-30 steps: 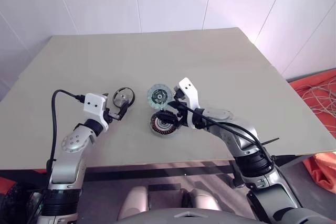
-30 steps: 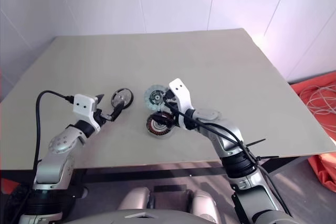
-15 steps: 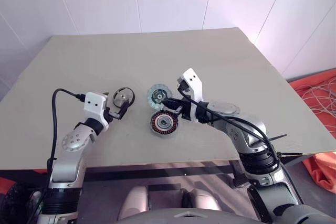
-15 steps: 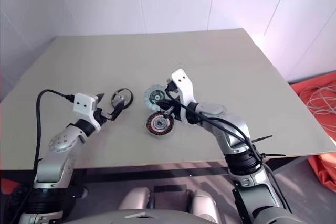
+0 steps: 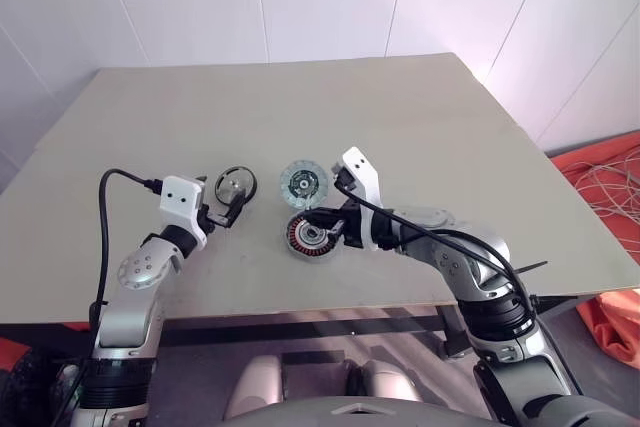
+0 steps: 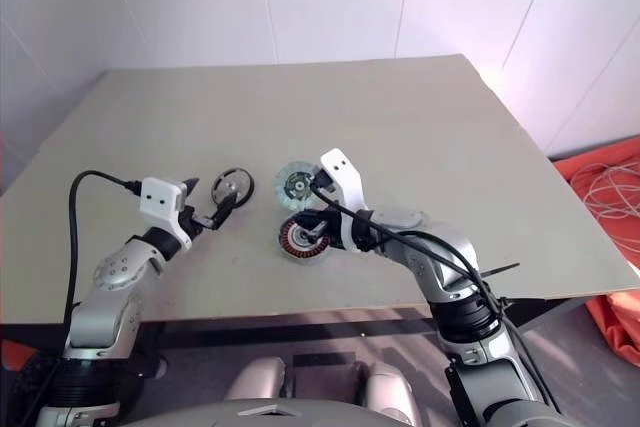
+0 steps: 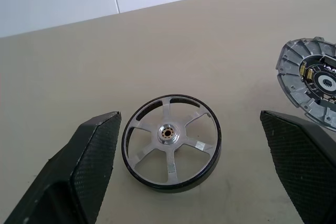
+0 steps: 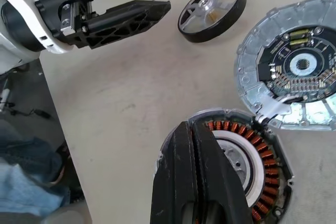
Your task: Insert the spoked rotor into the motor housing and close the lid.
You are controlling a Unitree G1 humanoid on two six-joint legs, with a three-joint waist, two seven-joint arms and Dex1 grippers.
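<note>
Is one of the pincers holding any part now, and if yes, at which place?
Nothing is held. The left pincer stands open above and short of the spoked rotor without touching it; the right pincer is shut, empty, over the motor housing.

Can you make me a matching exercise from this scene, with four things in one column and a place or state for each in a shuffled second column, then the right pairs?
Column one:
1. spoked rotor
2. motor housing
3. lid
4. left gripper

Column two:
A. lying flat on the table with its circuit-board face up, its edge by the housing's rim
B. open, above and short of the black-rimmed wheel
C. under the shut right gripper, copper windings showing
D. on the table beyond and below two open fingers, ungripped

Pairs: 1-D, 2-C, 3-A, 4-B
</note>
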